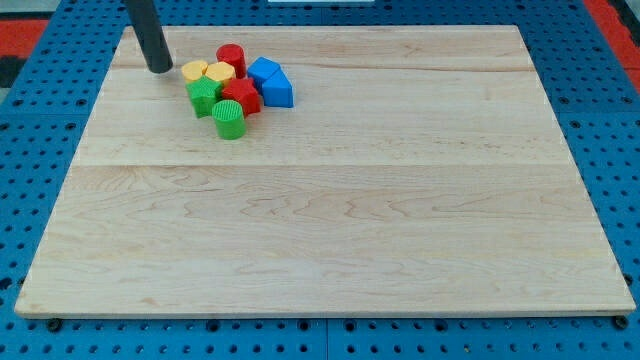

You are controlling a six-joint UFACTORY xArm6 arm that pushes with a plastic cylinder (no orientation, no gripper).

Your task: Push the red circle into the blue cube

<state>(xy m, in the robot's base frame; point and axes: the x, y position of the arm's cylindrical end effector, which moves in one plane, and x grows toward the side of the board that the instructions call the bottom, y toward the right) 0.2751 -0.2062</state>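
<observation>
The red circle (231, 59), a short red cylinder, stands at the top of a tight cluster near the board's upper left. The blue cube (264, 71) sits just right of it, with a gap too small to judge, and a blue wedge-like block (279, 90) lies against it lower right. My tip (160, 69) rests on the board left of the cluster, a short gap from the nearest yellow block and about 70 px left of the red circle. The rod rises out of the view's top.
Two yellow blocks (195, 71) (220, 73), a green block (204, 97), a red star-like block (242, 96) and a green cylinder (229, 118) crowd the same cluster. The wooden board (340, 220) lies on a blue perforated table.
</observation>
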